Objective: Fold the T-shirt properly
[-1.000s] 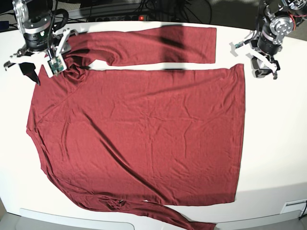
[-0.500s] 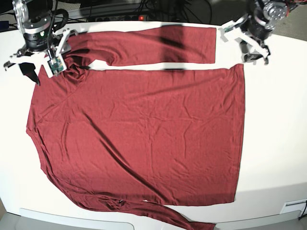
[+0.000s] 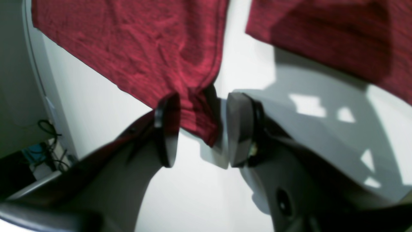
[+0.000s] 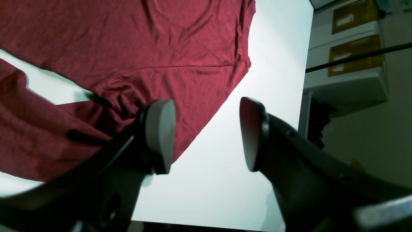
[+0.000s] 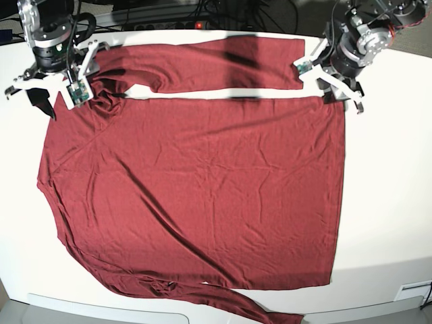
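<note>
My left gripper [image 3: 201,129] stands with its jaws apart, straddling a corner of the T-shirt [image 5: 196,182]. The hem corner hangs down between my two pads: the dark pad [image 3: 167,129] on one side overlaps the cloth and the pale pad [image 3: 238,129] on the other sits just beside it, with a sliver of white table [image 3: 199,193] showing between cloth and pad. I have not clamped on it; the cloth is between the jaws, no more. Just past the fingertips the shirt's body spreads away from me, wrinkled, and across a narrow strip of bare table lies the cuff end of one sleeve [image 3: 338,38].

My right gripper [image 4: 207,132] is also released, jaws well apart and only the shirt's edge and white table showing between them. The shirt lies beside and behind my grey pad [image 4: 159,135], bunched into folds where the sleeve meets the body; the other pad [image 4: 252,135] hangs over bare table beside the shirt's edge.

In the base view, the shirt lies flat and spread across the table, maroon, creased. One long sleeve [image 5: 223,64] runs along the far edge between my two grippers [image 5: 57,84] [image 5: 331,77]. The other sleeve [image 5: 223,300] trails along the edge furthest from both grippers, crumpled near its shoulder.
</note>
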Robot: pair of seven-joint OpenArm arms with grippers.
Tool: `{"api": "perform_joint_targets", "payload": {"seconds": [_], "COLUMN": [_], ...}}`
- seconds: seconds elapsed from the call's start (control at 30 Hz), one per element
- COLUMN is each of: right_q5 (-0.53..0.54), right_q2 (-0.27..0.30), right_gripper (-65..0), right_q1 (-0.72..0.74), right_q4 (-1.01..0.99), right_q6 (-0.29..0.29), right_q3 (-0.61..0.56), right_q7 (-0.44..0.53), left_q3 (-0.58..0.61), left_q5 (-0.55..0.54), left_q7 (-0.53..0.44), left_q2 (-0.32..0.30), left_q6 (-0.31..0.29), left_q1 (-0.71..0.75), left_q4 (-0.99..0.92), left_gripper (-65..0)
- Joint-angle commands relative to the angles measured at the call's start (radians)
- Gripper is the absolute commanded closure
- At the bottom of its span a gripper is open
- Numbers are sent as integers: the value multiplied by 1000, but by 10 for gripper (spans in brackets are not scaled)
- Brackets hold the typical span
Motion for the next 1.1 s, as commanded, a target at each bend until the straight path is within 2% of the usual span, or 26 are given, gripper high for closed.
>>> {"api": "perform_joint_targets", "payload": {"seconds": [0.0,0.17,0.4,0.53,0.8,0.93,1.07], "right_q5": [-16,-16,-17,-16,-17,-17,-17], "right_q2": [10,10,-8,-14,-14,-14,-14], "right_gripper": [-327,-327,-327,-327,-327,-327,-327], "right_q1": [-3,-3,-3,-3,-3,-3,-3], "right_q4": [18,18,18,18,18,18,18], "right_q6": [-14,-14,-14,-14,-14,-14,-14], "right_q3": [6,6,6,7,7,7,7], "right_q7": [10,8,-8,-8,-7,-8,-8], "left_q3": [13,13,13,13,13,13,13], "left_q5": [-67,-64,-66,-98,-97,-97,-97], "left_q7": [22,24,86,127,107,60,53], "left_q2": [-3,31,116,95,13,12,29], "left_q6": [-75,-74,-71,-71,-71,-71,-71], "left_q1": [14,6,-33,-10,28,27,27], "left_q4": [-19,-46,-229,-239,-239,-239,-239], "left_gripper": [-262,-262,-262,-262,-261,-241,-203]}}
